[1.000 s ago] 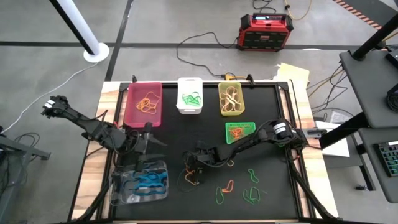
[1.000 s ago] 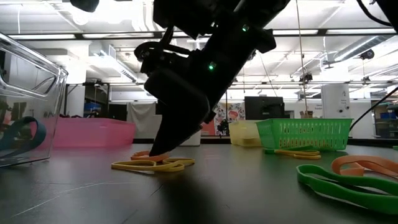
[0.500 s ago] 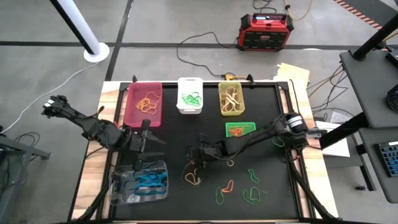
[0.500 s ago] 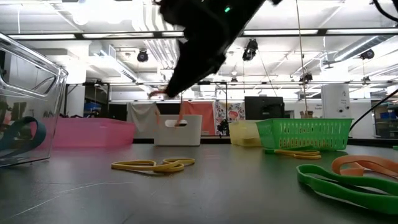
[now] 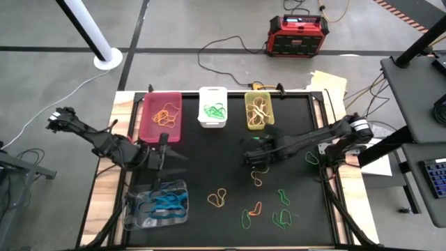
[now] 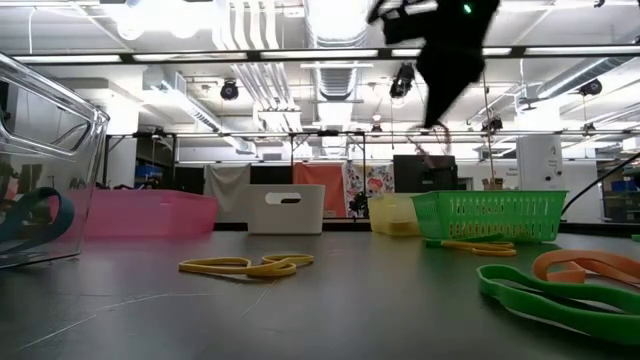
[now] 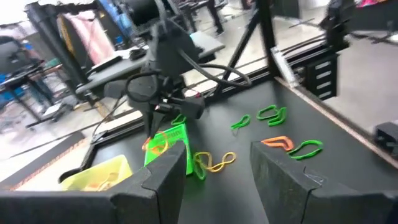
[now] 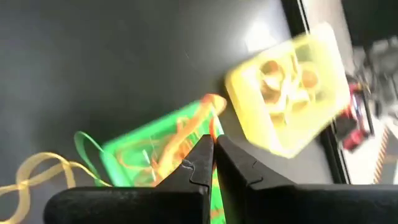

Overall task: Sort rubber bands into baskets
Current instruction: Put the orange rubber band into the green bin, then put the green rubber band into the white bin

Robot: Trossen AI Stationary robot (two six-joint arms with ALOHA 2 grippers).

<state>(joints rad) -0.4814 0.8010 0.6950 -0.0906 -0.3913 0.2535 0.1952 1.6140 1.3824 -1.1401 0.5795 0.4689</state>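
My right gripper (image 5: 253, 160) is shut on an orange rubber band (image 8: 212, 112), high over the black mat beside the green mesh basket (image 5: 270, 144). In the low view it hangs near the top (image 6: 436, 115). My left gripper (image 5: 157, 166) waits open above the clear basket (image 5: 157, 206), which holds blue bands. Along the far side stand the pink (image 5: 162, 115), white (image 5: 212, 106) and yellow-green (image 5: 258, 110) baskets, each with bands inside. Loose bands lie flat on the mat: a yellow one (image 5: 258, 178), an orange-yellow one (image 5: 217, 199), an orange one (image 5: 255, 208) and green ones (image 5: 282, 217). My right gripper pinches the orange band between its two fingertips at one spot of the loop (image 8: 214, 132). The fingers slant down from the table's right side. The band hangs slack beyond the tips, lifted clear of the mat.
A green band (image 5: 311, 159) lies near the mat's right edge under the right arm. Black cables and a red-black box (image 5: 296, 35) sit on the floor beyond the table. Bare mat lies in the middle between the baskets.
My right gripper has risen from the mat near the clear basket and swung toward the table's right and far side, toward the green mesh basket, tipping as it went. It carries the orange band, lifted clear. The yellow band that lay beside it stays on the mat.
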